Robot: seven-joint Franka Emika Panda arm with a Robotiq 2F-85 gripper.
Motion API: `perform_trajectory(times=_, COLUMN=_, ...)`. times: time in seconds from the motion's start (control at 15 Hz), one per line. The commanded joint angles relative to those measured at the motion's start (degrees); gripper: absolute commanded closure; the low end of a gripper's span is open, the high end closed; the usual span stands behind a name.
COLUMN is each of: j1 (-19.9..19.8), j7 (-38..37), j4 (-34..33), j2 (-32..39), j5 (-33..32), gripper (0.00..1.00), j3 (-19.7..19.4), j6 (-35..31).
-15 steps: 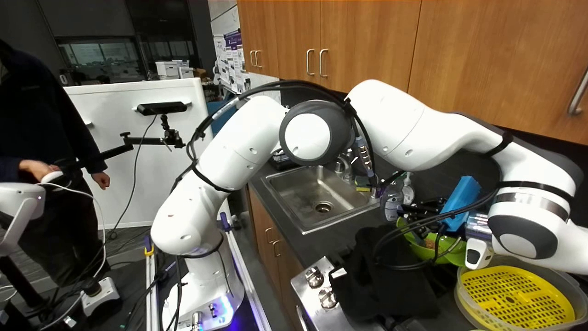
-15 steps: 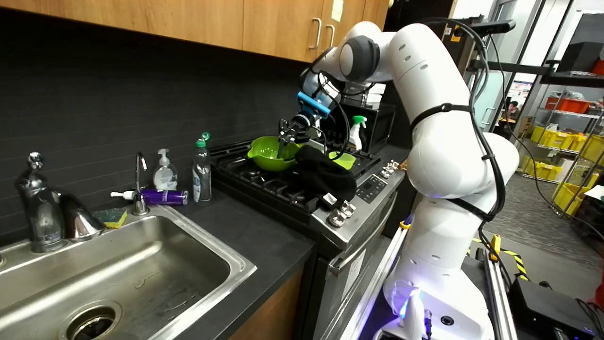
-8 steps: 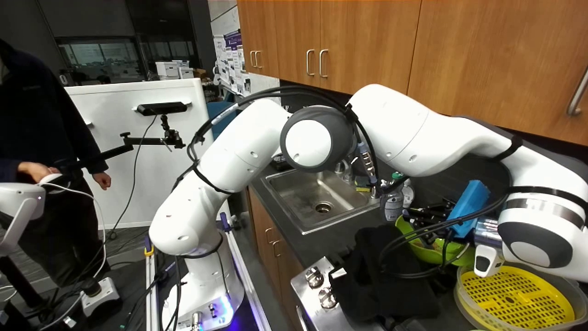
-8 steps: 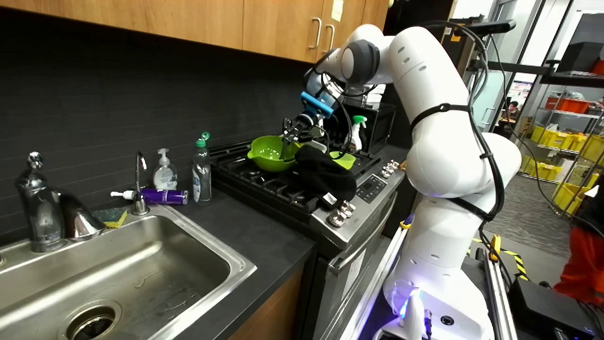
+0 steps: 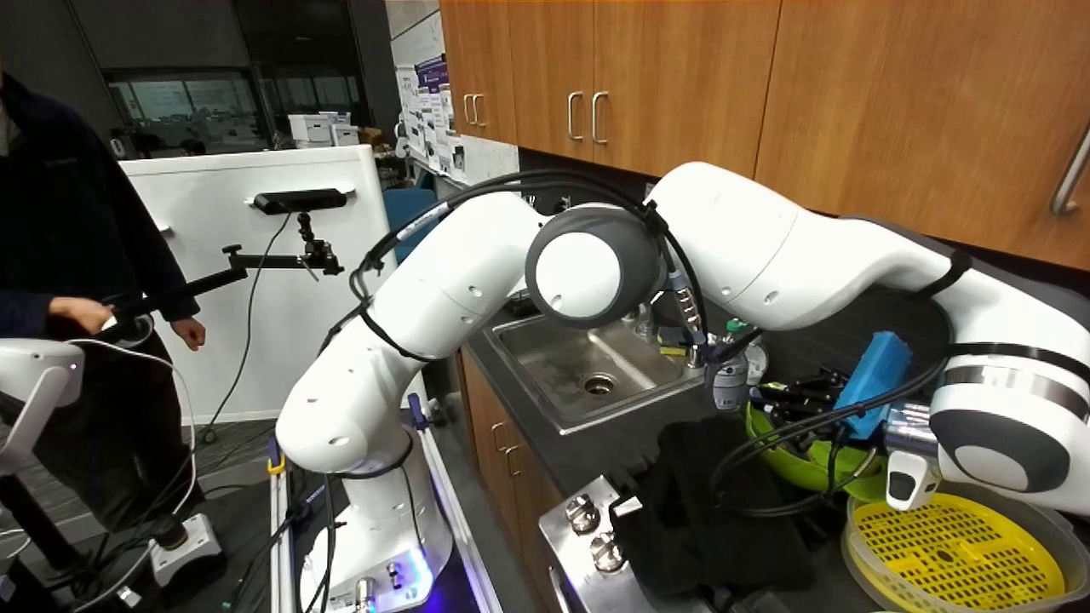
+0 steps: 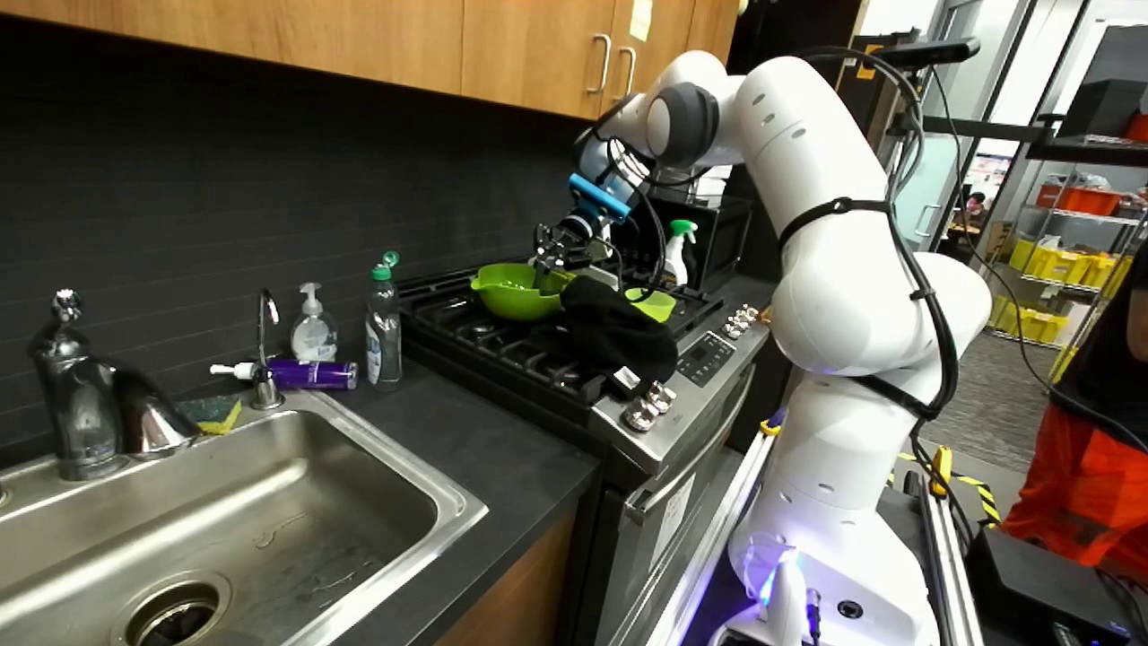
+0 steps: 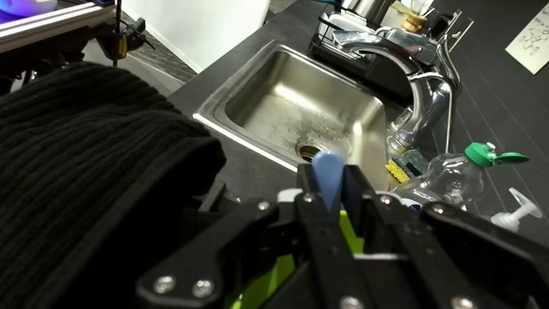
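My gripper (image 7: 329, 176) is shut on a blue rounded handle (image 7: 328, 165), which stands up between its two fingers. In an exterior view the gripper (image 6: 545, 256) hangs at the rim of a green bowl (image 6: 513, 303) on the stove. A dark, narrow part of the held utensil (image 6: 540, 276) reaches down into that bowl, which appears slightly tilted. Through the finger linkage the wrist view gives only slivers of the green bowl (image 7: 352, 235). Brown contents were visible inside earlier; now the arm and cables cover much of the bowl (image 5: 792, 468). The utensil's lower end is hidden.
Black knitted cloth (image 6: 619, 336) lies on the stove front, close beside the bowl. Behind it sits a smaller green bowl (image 6: 655, 305). A clear tub with a yellow perforated insert (image 5: 958, 545) is under the forearm. Dish soap (image 6: 384, 336) stands between stove and sink (image 6: 359, 502).
The arm has shifted slightly with the gripper. The green bowl has moved a little and tipped, showing less of its inside. Someone in orange trousers has come into view at the edge.
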State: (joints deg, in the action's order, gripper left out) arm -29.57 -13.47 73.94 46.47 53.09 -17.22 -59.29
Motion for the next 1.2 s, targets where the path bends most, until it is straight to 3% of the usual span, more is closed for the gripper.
perform_trajectory(times=0.0, j1=-0.08, j7=0.32, j4=-3.65, j2=1.63, j5=-1.83, gripper=0.95, j3=1.76, j6=2.36)
perform_trajectory(times=0.4, j1=-0.05, j7=1.13, j4=-6.03, j2=2.44, j5=-3.23, gripper=0.95, j3=3.32, j6=4.71)
perform_trajectory(times=1.13, j1=-2.55, j7=1.17, j4=-4.97, j2=1.64, j5=-4.23, gripper=0.95, j3=2.52, j6=5.52)
